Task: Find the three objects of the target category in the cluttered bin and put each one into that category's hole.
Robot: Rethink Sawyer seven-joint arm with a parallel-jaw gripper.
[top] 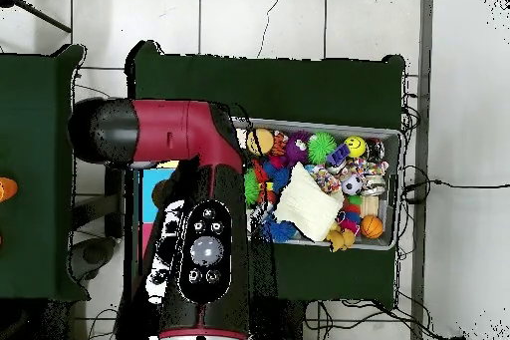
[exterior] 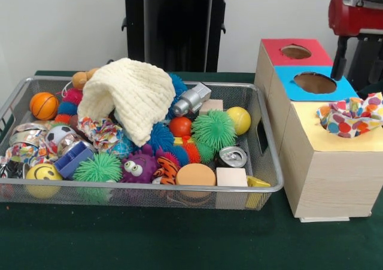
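A wire mesh bin (exterior: 263, 183) (top: 395, 191) holds a pile of toys. On top lies a cream knitted cloth (exterior: 134, 93) (top: 307, 212). A small patterned cloth (exterior: 99, 130) sits bunched just below it. To the right stands a wooden box with a red top (exterior: 272, 53), a blue top (exterior: 293, 90) and a yellow top (exterior: 314, 132), each with a hole. A polka-dot cloth (exterior: 352, 115) sits bunched in the yellow hole. The red and black arm (exterior: 356, 15) (top: 194, 206) hangs over the box; its gripper shows in the front view.
The bin also holds spiky green balls (exterior: 213, 129), a yellow ball (exterior: 239, 119), a small basketball (exterior: 43, 105), a smiley ball (exterior: 42, 174), a can (exterior: 232, 157), wooden blocks (exterior: 231, 177) and a purple monster (exterior: 139, 167). Green cloth (exterior: 179, 240) covers the table.
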